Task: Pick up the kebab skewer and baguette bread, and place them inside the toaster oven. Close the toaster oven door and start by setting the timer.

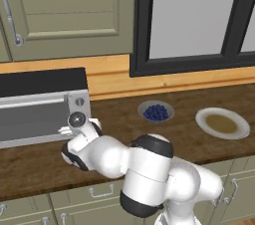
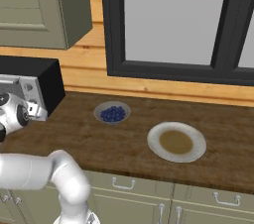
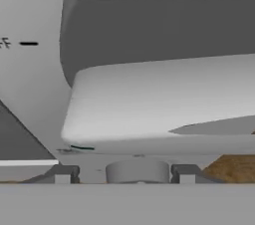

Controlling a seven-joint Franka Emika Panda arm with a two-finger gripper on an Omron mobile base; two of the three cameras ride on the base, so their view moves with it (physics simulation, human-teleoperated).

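1. Toaster oven [image 1: 42, 107] is the biggest thing here, sitting at the far left of the counter [image 1: 164, 144] against the wall, black top, silver front. One of it.
2. The toaster oven door [image 1: 30, 119] looks shut to me, the wide grey panel standing upright, its long axis running left-right along the counter edge. So I'd guess we're on the timer step now.
3. One plate [image 2: 176, 141] with a brownish patch in the middle, well off to the right. I don't see the kebab skewer or the baguette bread on the counter anywhere, so my guess is they're already inside, can't confirm through the glass.
4. One small bowl of blueberries [image 1: 156, 112], between oven and plate. Not part of the job.
5. Knobs: I count one in the left base view, the upper one [image 1: 78, 101], on the oven's right-hand strip.
6. The hand [image 1: 65, 130] is pushed right up at that strip, below the upper knob. From the hand cam there's a round knob [image 3: 138, 171] dead ahead, sitting between the two fingertips [image 3: 63, 173].
7. Fingers are parted either side of that knob, but I can't tell if they're actually pinching it or just straddling it.
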